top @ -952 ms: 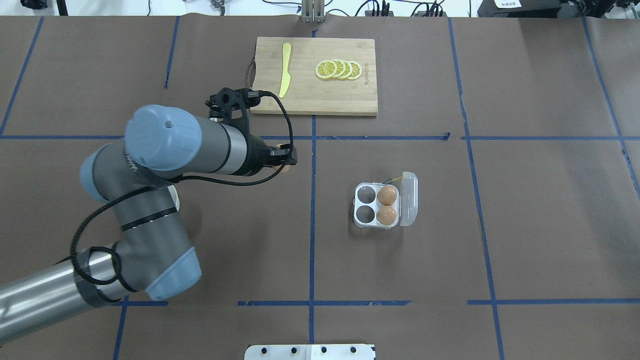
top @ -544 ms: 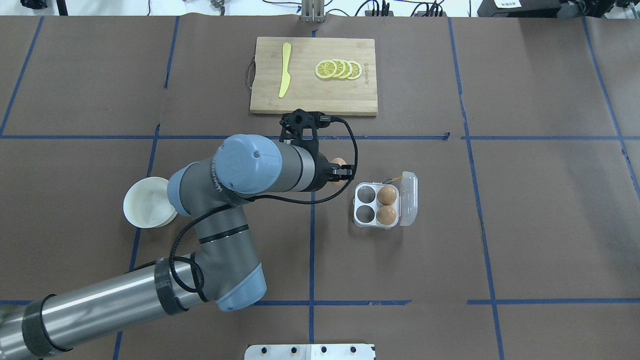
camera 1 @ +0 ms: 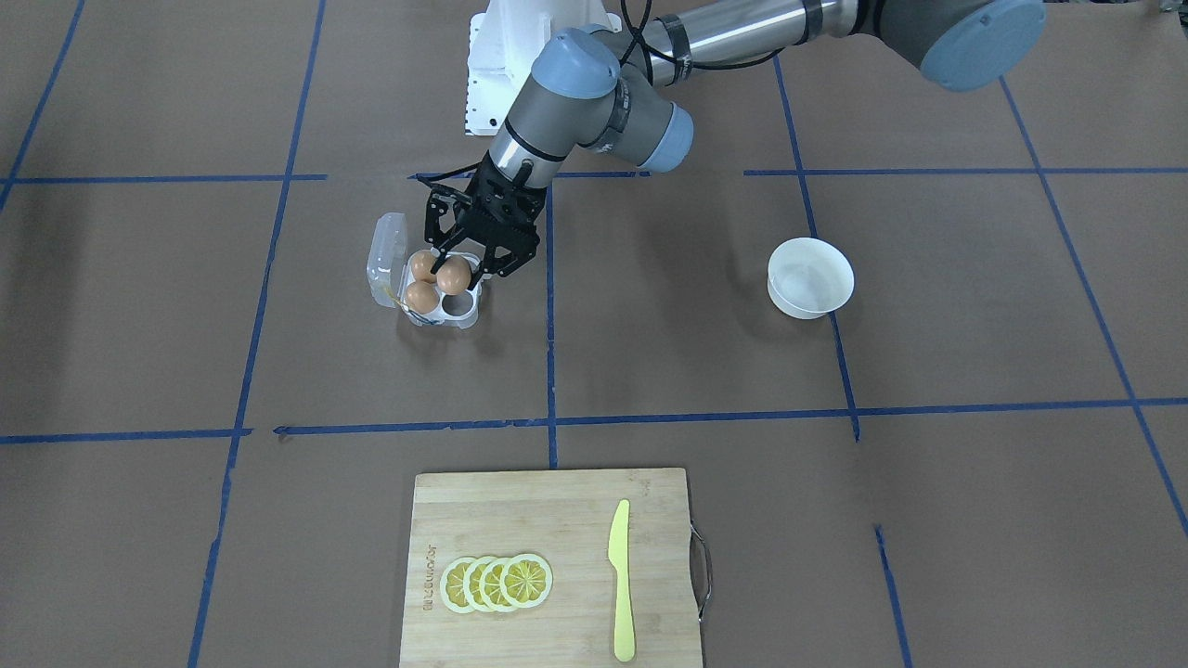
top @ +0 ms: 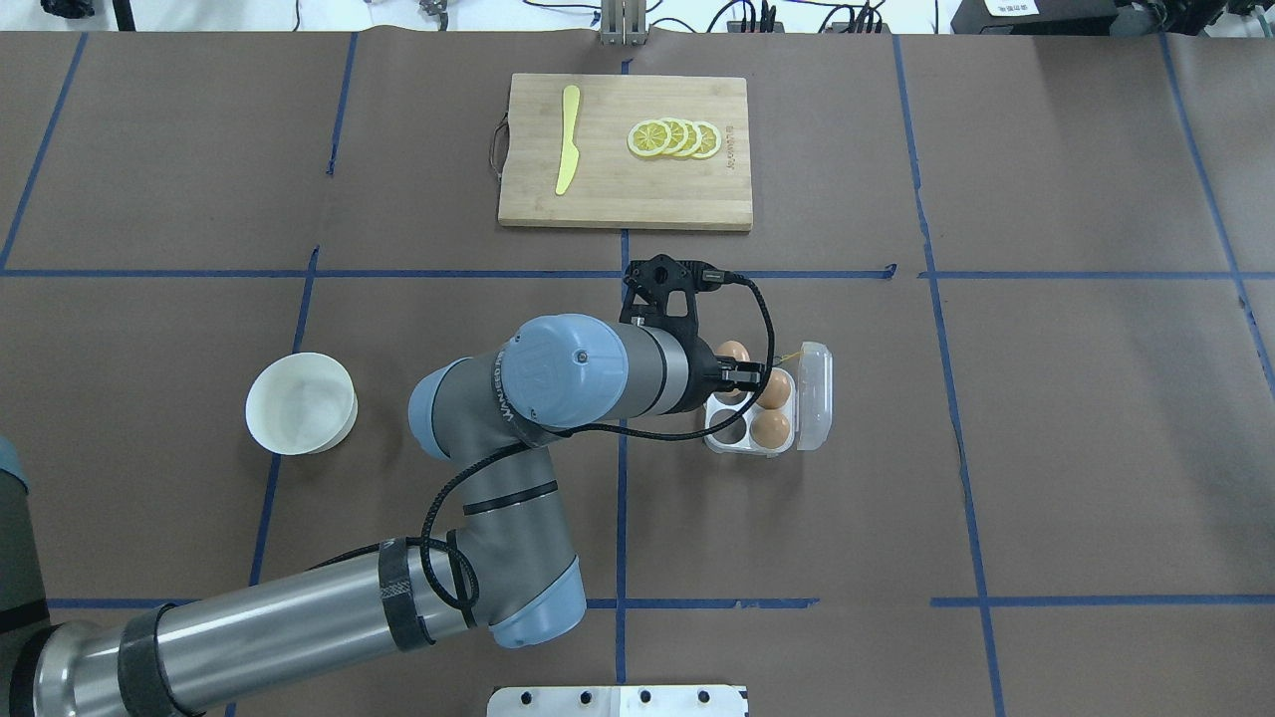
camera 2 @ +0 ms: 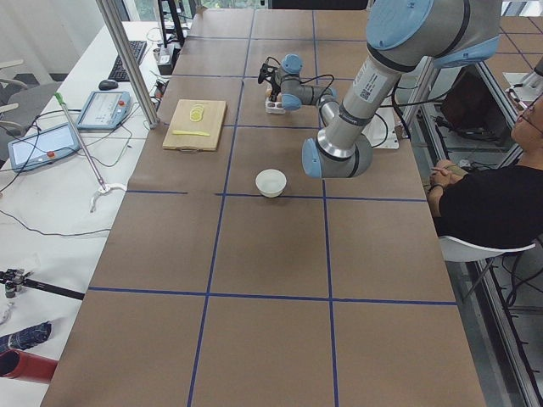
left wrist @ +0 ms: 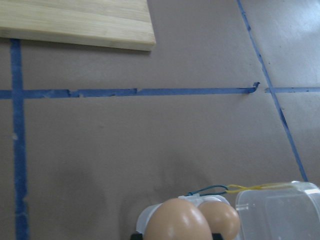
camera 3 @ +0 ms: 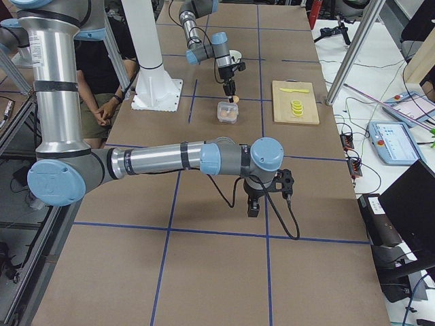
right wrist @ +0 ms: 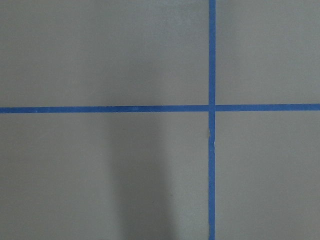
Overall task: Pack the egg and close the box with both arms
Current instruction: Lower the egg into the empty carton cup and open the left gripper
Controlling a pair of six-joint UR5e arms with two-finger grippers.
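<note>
My left gripper [top: 739, 374] is shut on the orange-brown egg [top: 734, 351] and holds it just above the box's far-left cell. In the front view the gripper [camera 1: 456, 278] grips the egg [camera 1: 454, 274] over the white tray [camera 1: 464, 318]. The box [top: 719, 440] lies open, its clear lid [top: 815, 396] folded out to the right. Two other brown eggs [top: 771, 389] [top: 770, 428] fill its right cells. The left wrist view shows the held egg [left wrist: 177, 223] and the lid [left wrist: 280, 210]. My right gripper [camera 3: 253, 206] hangs over bare table; it is open.
A white bowl [top: 299, 403] stands left of my left arm. A wooden cutting board [top: 626, 194] with a yellow knife [top: 568, 139] and lemon slices [top: 674, 138] lies at the far middle. Blue tape lines cross the brown table cover.
My left arm has swung right with the egg, from beside the bowl to over the box. The bowl, hidden one second ago, is in view.
</note>
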